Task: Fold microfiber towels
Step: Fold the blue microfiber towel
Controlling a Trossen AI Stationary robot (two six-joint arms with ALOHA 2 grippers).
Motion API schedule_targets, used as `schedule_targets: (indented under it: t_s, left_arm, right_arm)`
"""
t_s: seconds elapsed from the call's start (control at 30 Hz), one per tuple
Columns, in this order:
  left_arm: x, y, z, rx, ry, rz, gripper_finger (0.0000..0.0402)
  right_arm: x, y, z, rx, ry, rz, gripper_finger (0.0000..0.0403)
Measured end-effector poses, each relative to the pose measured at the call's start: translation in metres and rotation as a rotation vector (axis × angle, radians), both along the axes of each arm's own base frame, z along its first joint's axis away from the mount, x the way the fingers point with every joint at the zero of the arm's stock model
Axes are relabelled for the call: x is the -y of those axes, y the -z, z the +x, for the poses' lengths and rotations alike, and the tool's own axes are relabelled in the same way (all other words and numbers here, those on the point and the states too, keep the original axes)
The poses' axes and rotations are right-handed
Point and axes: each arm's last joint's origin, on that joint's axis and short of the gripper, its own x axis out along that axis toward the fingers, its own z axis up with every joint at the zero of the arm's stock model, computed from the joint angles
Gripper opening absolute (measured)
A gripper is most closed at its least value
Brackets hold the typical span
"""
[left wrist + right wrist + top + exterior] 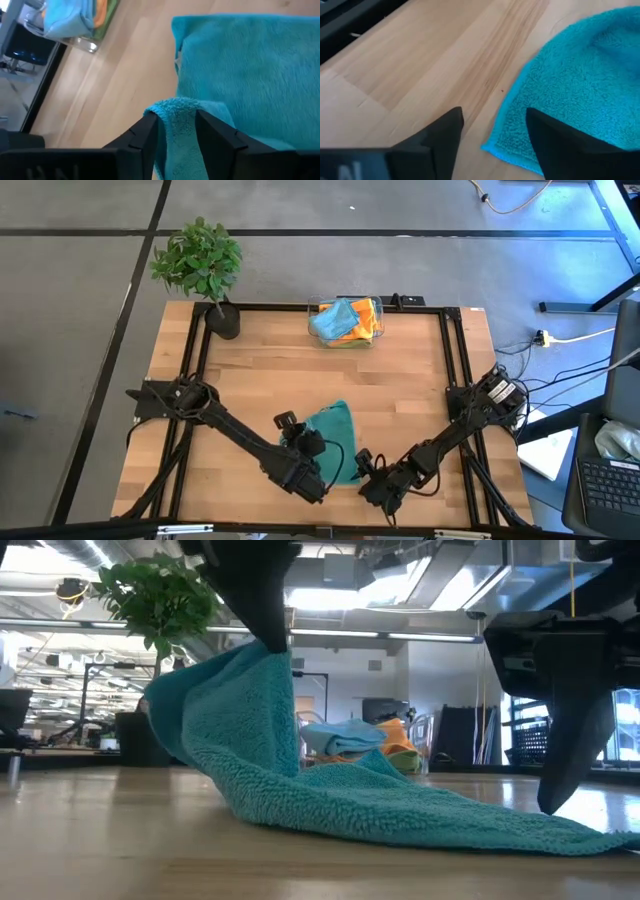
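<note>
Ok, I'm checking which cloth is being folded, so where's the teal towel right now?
In the high view the teal towel lies at the table's near edge, centre, between the left claw and right claw, far from the clear bin.
</note>
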Motion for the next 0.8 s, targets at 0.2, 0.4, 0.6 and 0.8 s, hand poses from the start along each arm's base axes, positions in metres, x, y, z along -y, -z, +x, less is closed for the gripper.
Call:
schedule_targets:
  t_s: [0.2, 0.4, 0.6, 0.8]
  left_arm:
    - [0.012, -0.005, -0.015, -0.093, 0.027, -0.009, 0.0121]
    - [0.025, -0.011, -0.026, -0.122, 0.078, 0.015, 0.0121]
    - [0.034, -0.01, -0.026, -0.152, 0.197, 0.036, 0.0121]
    - [0.037, -0.011, 0.005, 0.126, 0.199, -0.043, 0.0122]
  right_arm:
    - [0.0, 0.001, 0.0, -0.005, -0.004, -0.009, 0.0161]
    - [0.002, 0.003, -0.002, -0.022, 0.001, -0.03, 0.0089]
    - [0.003, 0.004, -0.002, -0.023, 0.009, -0.047, 0.0045]
    - [0.002, 0.002, 0.0, 0.022, -0.031, -0.079, 0.0015]
